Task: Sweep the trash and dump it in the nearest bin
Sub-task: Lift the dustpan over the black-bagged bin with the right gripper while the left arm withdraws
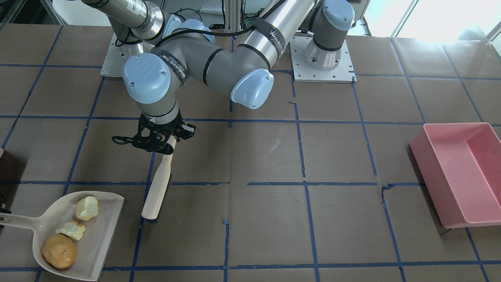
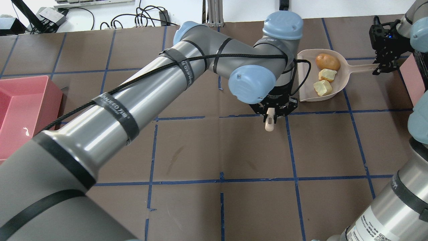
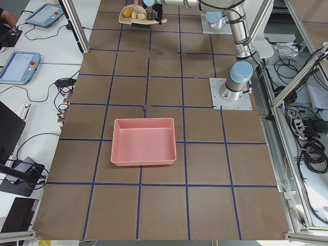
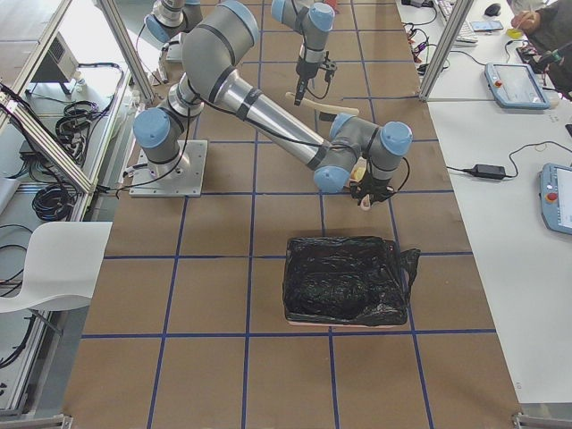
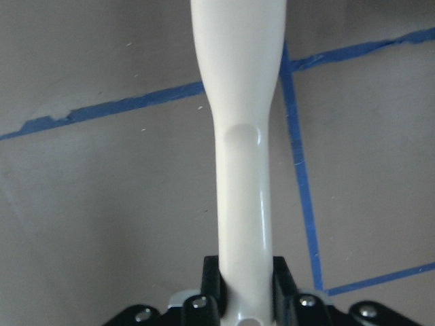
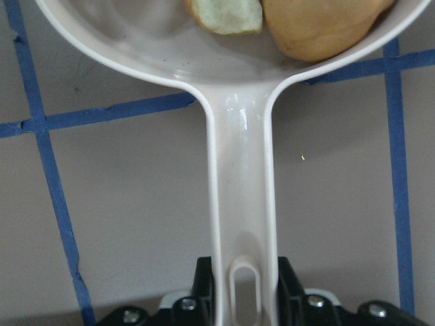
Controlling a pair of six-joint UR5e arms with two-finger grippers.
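The trash lies in a beige dustpan (image 1: pixel 105 231): a brown potato-like lump (image 1: pixel 58 250) and two pale yellow-green chunks (image 1: pixel 87 208) (image 1: pixel 72 230). The overhead view shows the dustpan (image 2: pixel 306 80), the lump (image 2: pixel 327 62) and the chunks (image 2: pixel 327 75) (image 2: pixel 322 88). My right gripper (image 2: pixel 381 68) is shut on the dustpan handle (image 6: pixel 241 190). My left gripper (image 1: pixel 164 143) is shut on the handle of a cream brush (image 1: pixel 156 192), which is held up over the table beside the dustpan's open edge. The wrist view shows that handle (image 5: pixel 245 170) between the jaws.
A pink bin (image 1: pixel 462 172) sits far off on my left side (image 2: pixel 23 110). A bin lined with a black bag (image 4: pixel 344 277) stands close to the dustpan on my right side; its pink edge (image 2: pixel 413 80) shows in the overhead view. Brown table with blue tape grid.
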